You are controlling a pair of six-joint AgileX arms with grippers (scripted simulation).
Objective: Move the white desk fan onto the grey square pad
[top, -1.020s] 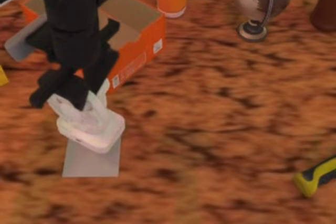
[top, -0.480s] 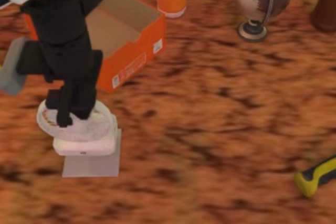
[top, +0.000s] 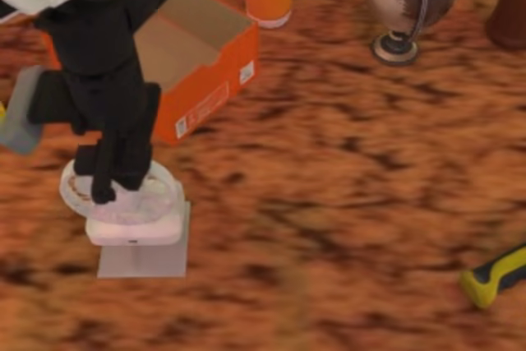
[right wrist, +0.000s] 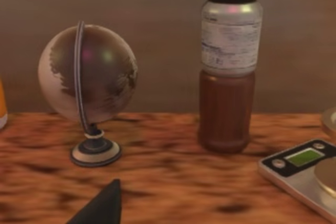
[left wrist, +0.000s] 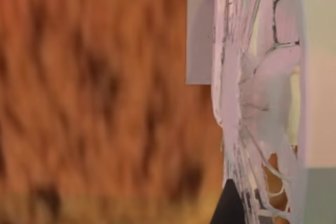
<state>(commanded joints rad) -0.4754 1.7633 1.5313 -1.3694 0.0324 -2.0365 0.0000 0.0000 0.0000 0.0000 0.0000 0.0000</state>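
Hidden and cut-off parts of the scene

Much of the white desk fan (top: 136,203) is covered by the left arm, and the far edge of the grey square pad (top: 144,262) mostly by the fan; the left gripper (top: 111,182) fingers' spread cannot be told. The brown bottle (top: 508,10) and yellow-handled tool (top: 493,275) are cut off.

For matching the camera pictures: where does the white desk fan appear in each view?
Top view: white desk fan at the left, under the left claw, its base on the grey square pad.
Left wrist view: its cage fills the picture's right side.
Right wrist view: not in it.
Shared landmark: the pad, top and left wrist only.
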